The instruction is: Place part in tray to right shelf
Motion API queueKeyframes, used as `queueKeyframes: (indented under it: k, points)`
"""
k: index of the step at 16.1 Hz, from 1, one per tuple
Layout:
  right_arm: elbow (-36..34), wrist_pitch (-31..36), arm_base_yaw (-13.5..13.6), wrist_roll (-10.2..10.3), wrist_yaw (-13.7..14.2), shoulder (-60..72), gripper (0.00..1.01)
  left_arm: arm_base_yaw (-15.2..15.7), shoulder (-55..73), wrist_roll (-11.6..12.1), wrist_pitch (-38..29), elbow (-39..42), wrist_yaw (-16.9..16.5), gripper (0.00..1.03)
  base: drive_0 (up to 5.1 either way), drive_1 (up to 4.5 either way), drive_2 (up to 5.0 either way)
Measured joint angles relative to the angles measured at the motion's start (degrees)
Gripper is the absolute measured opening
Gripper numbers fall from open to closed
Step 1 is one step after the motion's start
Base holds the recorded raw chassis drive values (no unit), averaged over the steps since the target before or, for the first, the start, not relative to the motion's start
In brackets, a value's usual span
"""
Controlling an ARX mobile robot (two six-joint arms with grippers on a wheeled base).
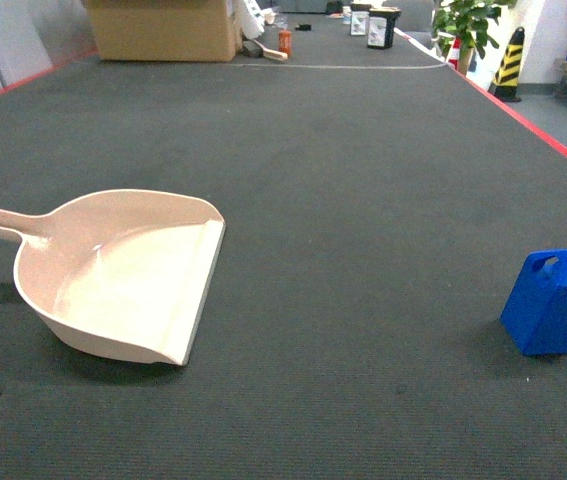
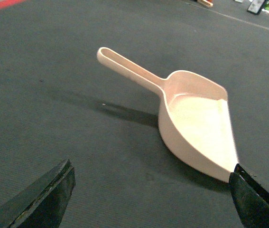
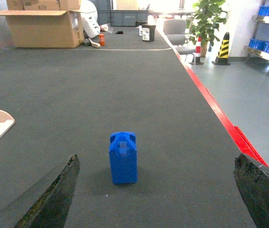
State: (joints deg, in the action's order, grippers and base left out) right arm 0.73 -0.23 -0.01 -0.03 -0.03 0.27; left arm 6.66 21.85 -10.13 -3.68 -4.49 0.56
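One blue part, one cream tray, both sitting loose on the dark mat.

The part (image 1: 553,301) is a small bright blue block with a notched peaked top, upright at 4 o'clock in the head view, well apart from the scoop-shaped tray (image 1: 113,290) at 9 o'clock, whose handle end is cut off. Left gripper (image 2: 151,202) and right gripper (image 3: 155,192) are both spread wide, grasping nothing; only their fingertips show.

No legible text, labels or signs anywhere.

Cream tray (image 1: 123,285) lies on the dark carpet at left; blue part (image 1: 553,300) stands well apart at right.
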Motion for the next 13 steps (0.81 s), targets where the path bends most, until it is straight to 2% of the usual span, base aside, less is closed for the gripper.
queueKeyframes:
  k: [1,3,5,9,13]
  points:
    - [0.00,0.02,0.00,0.00,0.00,0.00,0.98,2.73,8.07,-5.33,-6.12,-1.53,-5.18,0.98,0.0,0.00,0.0]
    - [0.00,0.00,0.00,0.00,0.00,0.00,0.98,7.43,27.12,-15.12,-22.12,-4.11,-13.42,0.98,0.0,0.00,0.0]
    - [0.00,-0.02,0.00,0.00,0.00,0.00,0.98,8.85,46.27,-23.21,-37.51,-8.35,-17.59,0.98,0.0,0.00,0.0]
    - [0.00,0.00,0.00,0.00,-0.02,0.00,0.98,8.87,55.06,-26.86,-44.26,-11.47,-18.62,0.98,0.0,0.00,0.0]
    - [0.00,0.00,0.00,0.00,0.00,0.00,0.98,8.85,61.51,-29.38,-47.87,-14.45,-18.60,0.98,0.0,0.00,0.0]
